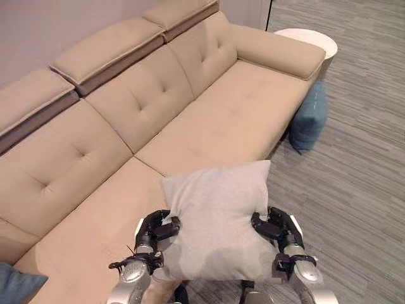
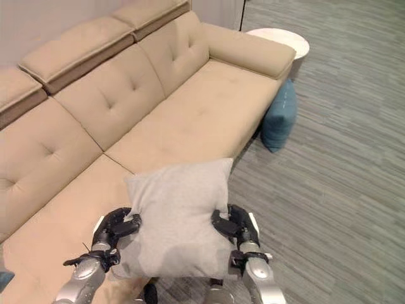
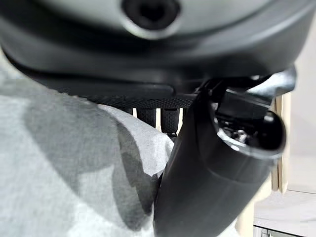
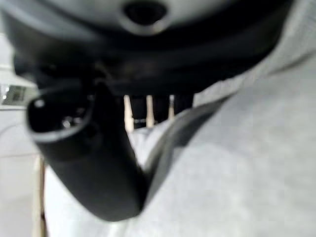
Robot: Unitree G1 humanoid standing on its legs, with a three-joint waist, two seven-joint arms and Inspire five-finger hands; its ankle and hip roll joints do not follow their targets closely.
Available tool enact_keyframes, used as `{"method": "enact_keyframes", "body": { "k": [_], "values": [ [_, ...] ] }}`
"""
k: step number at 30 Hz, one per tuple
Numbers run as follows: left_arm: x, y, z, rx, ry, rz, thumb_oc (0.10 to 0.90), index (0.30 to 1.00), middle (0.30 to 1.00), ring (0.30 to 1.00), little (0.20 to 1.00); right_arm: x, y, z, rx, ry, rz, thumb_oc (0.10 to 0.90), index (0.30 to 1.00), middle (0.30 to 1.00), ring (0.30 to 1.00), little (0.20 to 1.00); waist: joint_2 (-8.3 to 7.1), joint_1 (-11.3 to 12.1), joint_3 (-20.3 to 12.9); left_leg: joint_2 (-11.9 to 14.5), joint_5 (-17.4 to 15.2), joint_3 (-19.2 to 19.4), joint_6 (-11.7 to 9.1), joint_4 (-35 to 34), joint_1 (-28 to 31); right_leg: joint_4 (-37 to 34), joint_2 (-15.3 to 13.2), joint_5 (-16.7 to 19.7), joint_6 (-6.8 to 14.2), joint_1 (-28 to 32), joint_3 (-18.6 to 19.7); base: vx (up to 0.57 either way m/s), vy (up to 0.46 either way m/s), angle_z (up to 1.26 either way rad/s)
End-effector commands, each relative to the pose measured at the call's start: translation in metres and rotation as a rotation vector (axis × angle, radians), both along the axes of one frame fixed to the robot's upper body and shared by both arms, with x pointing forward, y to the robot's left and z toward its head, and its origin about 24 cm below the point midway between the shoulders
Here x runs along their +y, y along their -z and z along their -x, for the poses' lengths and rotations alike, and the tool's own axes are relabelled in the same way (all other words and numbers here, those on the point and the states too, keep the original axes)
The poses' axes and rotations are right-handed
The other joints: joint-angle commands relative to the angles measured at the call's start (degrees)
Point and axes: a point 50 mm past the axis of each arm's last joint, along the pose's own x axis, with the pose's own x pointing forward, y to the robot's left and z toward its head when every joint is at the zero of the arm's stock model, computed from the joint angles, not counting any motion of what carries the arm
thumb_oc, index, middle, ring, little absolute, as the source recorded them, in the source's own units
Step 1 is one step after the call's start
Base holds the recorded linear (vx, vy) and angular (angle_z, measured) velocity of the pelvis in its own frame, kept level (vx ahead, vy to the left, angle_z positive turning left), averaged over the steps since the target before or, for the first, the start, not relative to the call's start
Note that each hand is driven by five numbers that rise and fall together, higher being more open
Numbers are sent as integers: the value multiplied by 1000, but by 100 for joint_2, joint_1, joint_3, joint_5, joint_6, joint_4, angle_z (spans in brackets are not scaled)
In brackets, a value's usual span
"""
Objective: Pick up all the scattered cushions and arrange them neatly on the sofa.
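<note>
right robot hand (image 4: 98, 168) thumb pressed into grey cushion (image 4: 237, 168); fingers curled behind

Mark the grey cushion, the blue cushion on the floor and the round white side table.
square grey fabric cushion (image 1: 218, 215), left eye view, centre of its face
blue cushion (image 1: 310, 117), left eye view, mid-body
round white side table (image 2: 281, 39), right eye view, top surface

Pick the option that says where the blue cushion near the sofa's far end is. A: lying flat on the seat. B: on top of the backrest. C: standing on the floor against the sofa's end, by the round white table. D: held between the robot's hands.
C: the blue cushion stands on the floor against the end of the sofa, beside the round white table; the hands hold a grey cushion instead.
</note>
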Motion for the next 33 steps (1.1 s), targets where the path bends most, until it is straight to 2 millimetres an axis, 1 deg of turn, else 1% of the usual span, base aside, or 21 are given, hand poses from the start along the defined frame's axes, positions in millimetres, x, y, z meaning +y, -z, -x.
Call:
{"method": "enact_keyframes", "body": {
  "k": [1,3,5,6,7,10,11,12,13,15,16,18,19,20,23,24,25,26,28,30,33],
  "values": [
    [-48,-80,-45,-437,215,120,400,300,300,300,300,42,-72,-36,-399,-189,-68,400,300,300,300,300,-272,43,-301,-157,-516,-243,-144,1544,-443,360,-2,-837,-29,175,-198,7,-228,50],
    [-49,-80,-44,-436,219,127,400,300,300,300,300,39,-73,-37,-401,-176,-59,400,300,300,300,300,-278,25,-245,-7,-439,-154,-129,1960,-695,298,80,-982,-168,336,-375,54,-196,16],
    [-49,-79,-43,-429,219,132,400,300,300,300,300,36,-71,-35,-393,-162,-64,400,300,300,300,300,-275,59,-189,-22,-516,-85,-66,2046,-853,220,160,-1079,-216,529,-467,135,-139,58],
    [-50,-76,-42,-413,220,132,400,300,300,300,300,34,-70,-34,-390,-151,-62,400,300,300,300,300,-317,61,-197,-122,-646,47,-2,1816,-958,135,163,-1103,-204,615,-577,197,-94,90],
    [-50,-76,-43,-409,218,131,400,300,300,300,300,31,-70,-32,-389,-119,-64,400,300,300,300,300,-369,31,-246,-131,-519,559,56,1351,-1273,39,178,-1152,-189,707,-752,149,-54,63],
    [-49,-77,-44,-411,220,129,400,300,300,300,300,30,-70,-33,-393,-107,-67,400,300,300,300,300,-351,23,-273,-103,-498,693,-26,1237,-1346,-5,250,-1281,-164,819,-753,173,-11,65],
    [-48,-75,-44,-404,218,123,400,300,300,300,300,29,-70,-34,-394,-92,-66,400,300,300,300,300,-348,43,-304,-86,-356,997,-26,1060,-1422,13,303,-1346,-187,875,-808,177,59,50],
    [-46,-75,-43,-404,216,118,400,300,300,300,300,31,-71,-34,-396,-98,-73,400,300,300,300,300,-347,49,-355,-111,-341,1065,9,842,-1290,34,339,-1393,-167,928,-838,321,140,18],
    [-41,-74,-41,-396,208,107,400,300,300,300,300,36,-69,-33,-391,-112,-85,400,300,300,300,300,-380,121,-406,-292,-434,844,98,812,-1214,212,319,-1521,-141,1001,-856,294,153,0],
    [-37,-73,-40,-394,201,97,400,300,300,300,300,41,-67,-33,-386,-130,-95,400,300,300,300,300,-428,167,-448,-379,-517,885,205,654,-1030,564,247,-1597,-75,1006,-845,263,199,-13],
    [-31,-73,-38,-391,191,85,400,300,300,300,300,46,-69,-34,-393,-151,-104,400,300,300,300,300,-433,244,-479,-502,-646,909,343,496,-777,1082,73,-1660,81,935,-886,223,221,-4],
    [-28,-74,-38,-394,189,71,400,300,300,300,300,49,-69,-35,-392,-165,-109,400,300,300,300,300,-410,247,-436,-561,-581,894,490,412,-637,1747,-107,-1497,154,679,-873,122,173,16],
    [-26,-74,-38,-395,186,64,400,300,300,300,300,49,-69,-35,-394,-163,-111,400,300,300,300,300,-387,209,-410,-608,-601,776,538,363,-557,2092,-121,-1429,226,478,-703,179,122,64],
    [-27,-73,-38,-397,187,65,400,300,300,300,300,48,-70,-34,-400,-155,-118,400,300,300,300,300,-313,88,-404,-694,-660,473,589,206,-345,2185,-5,-1480,185,102,-74,240,62,89],
    [-29,-75,-38,-406,194,69,400,300,300,300,300,45,-71,-34,-407,-140,-121,400,300,300,300,300,-267,-17,-397,-715,-685,181,558,81,-207,1634,4,-1326,170,-118,436,163,-31,92],
    [-29,-75,-38,-407,193,69,400,300,300,300,300,45,-71,-34,-407,-140,-121,400,300,300,300,300,-265,-17,-409,-711,-669,182,557,76,-224,1612,10,-1303,166,-128,434,142,-82,60],
    [-30,-76,-39,-415,195,73,400,300,300,300,300,43,-71,-33,-411,-130,-119,400,300,300,300,300,-300,-122,-389,-776,-690,-63,529,48,-178,1263,53,-1106,234,-309,909,83,-57,63],
    [-30,-76,-39,-415,195,73,400,300,300,300,300,43,-71,-33,-411,-130,-118,400,300,300,300,300,-295,-129,-384,-773,-697,-72,528,51,-171,1253,55,-1106,235,-292,900,121,-103,72],
    [-33,-78,-41,-428,196,73,400,300,300,300,300,40,-72,-33,-415,-122,-109,400,300,300,300,300,-326,-225,-351,-815,-739,-318,487,26,-128,981,119,-899,308,-457,1295,98,-136,112],
    [-33,-80,-43,-439,205,65,400,300,300,300,300,38,-70,-33,-407,-126,-97,400,300,300,300,300,-422,-210,-371,-845,-803,-442,424,65,-105,692,-22,-804,317,-279,1078,105,-193,97],
    [-34,-80,-42,-443,205,67,400,300,300,300,300,38,-68,-31,-398,-125,-102,400,300,300,300,300,-435,-169,-441,-789,-762,-556,333,46,-94,572,26,-806,262,-121,979,82,-184,31]
  ]
}}
